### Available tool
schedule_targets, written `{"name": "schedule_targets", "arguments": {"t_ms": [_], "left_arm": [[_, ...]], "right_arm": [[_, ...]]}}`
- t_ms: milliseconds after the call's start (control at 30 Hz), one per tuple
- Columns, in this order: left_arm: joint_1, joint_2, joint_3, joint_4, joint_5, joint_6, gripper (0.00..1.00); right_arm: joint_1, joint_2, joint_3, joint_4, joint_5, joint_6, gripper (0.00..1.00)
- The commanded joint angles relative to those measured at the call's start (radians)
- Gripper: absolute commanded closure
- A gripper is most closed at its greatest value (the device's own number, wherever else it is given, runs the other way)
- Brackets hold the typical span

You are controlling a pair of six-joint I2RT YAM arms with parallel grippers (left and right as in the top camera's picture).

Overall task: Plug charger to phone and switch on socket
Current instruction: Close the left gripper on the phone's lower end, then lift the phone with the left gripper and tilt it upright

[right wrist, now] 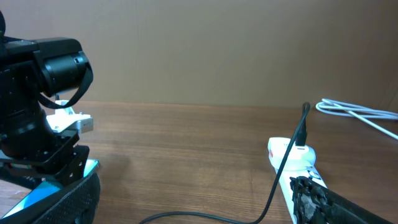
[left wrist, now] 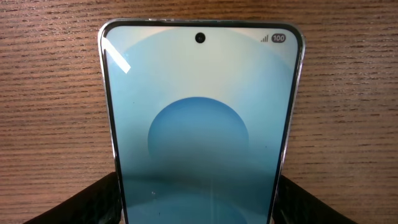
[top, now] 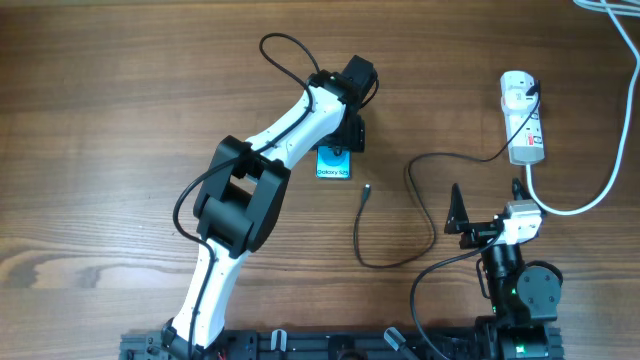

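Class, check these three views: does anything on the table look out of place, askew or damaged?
Nothing looks damaged or spilled. One loose end: the thin black charger cable ends in a small plug tip lying bare on the wooden table, beside the cyan-screened smartphone, not plugged into it.

left pincer (top: 338,148): low, arm outstretched | right pincer (top: 462,222): jaws wide, arm folded

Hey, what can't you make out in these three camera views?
The phone charging port: cut off by the left wrist view's bottom edge; too small overhead.
The left gripper: whether it touches the phone; same edge cuts its fingers off.
The socket switch position: too small overhead and in the right wrist view.
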Motion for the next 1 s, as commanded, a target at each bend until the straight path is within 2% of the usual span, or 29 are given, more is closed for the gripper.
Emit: {"name": "schedule_targets", "arguments": {"t_ms": [0,167,400,767,967], "left_arm": [[0.005,0.003,-0.003,-0.008,0.023,0.001,0.25],[0.005,-0.005,-0.003,-0.008,0.023,0.001,0.23],[0.045,-0.105,-0.003,-0.046,0.023,-0.001,0.23],[0.178,-0.319,-0.003,-0.186,0.023,-0.001,0.23],[0.214,-0.366,-0.003,-0.29,0.004,0.056,0.2]], "right_arm": [[0.005,-0.005,-0.002,0.003,0.007,0.013,0.0],[0.005,-0.005,-0.002,0.003,0.007,0.013,0.0],[0.005,-0.005,-0.002,0.003,0.007,0.013,0.0],[0.005,-0.005,-0.002,0.003,0.007,0.013,0.0],[0.005,-0.005,-0.002,0.003,0.007,0.013,0.0]]}}
